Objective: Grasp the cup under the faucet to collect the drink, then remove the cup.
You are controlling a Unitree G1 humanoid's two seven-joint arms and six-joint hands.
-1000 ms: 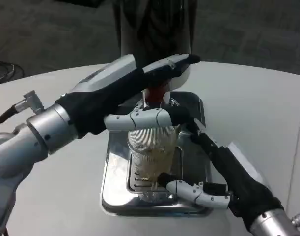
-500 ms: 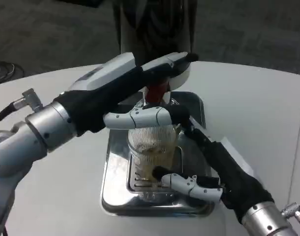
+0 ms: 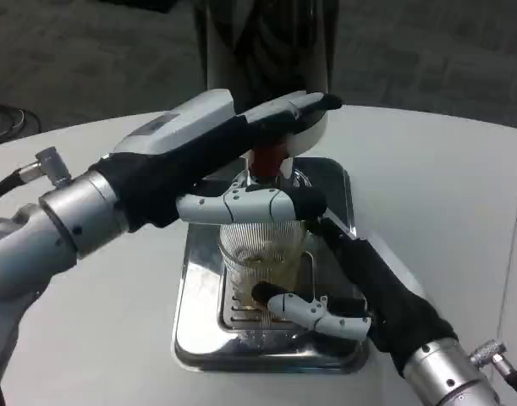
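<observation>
A ribbed clear cup (image 3: pixel 260 258) stands upright on the slotted grate of a shiny metal drip tray (image 3: pixel 199 338), which sits on the white table (image 3: pixel 436 178). The cup holds a shallow pool of pale yellowish drink and sits directly below a red faucet (image 3: pixel 268 161) on the dark drink dispenser (image 3: pixel 266 51) behind the tray.

The left hand (image 3: pixel 216 144) reaches in from the left, above the cup. Its upper fingers (image 3: pixel 296 110) stretch out over the top of the faucet (whether they press on it I cannot tell), while another finger reaches across above the cup's rim. It does not plainly grip anything; its fingers are spread apart.

The right hand (image 3: pixel 360 279) comes in from the lower right, its dark palm side close against the cup's right side. One white and black finger (image 3: pixel 313 311) curls round the front of the cup near its base, touching or nearly touching the glass; the rest of the hand lies along the cup's right. Whether this is a firm hold cannot be judged (the contact points on the far side are hidden behind the cup).
</observation>
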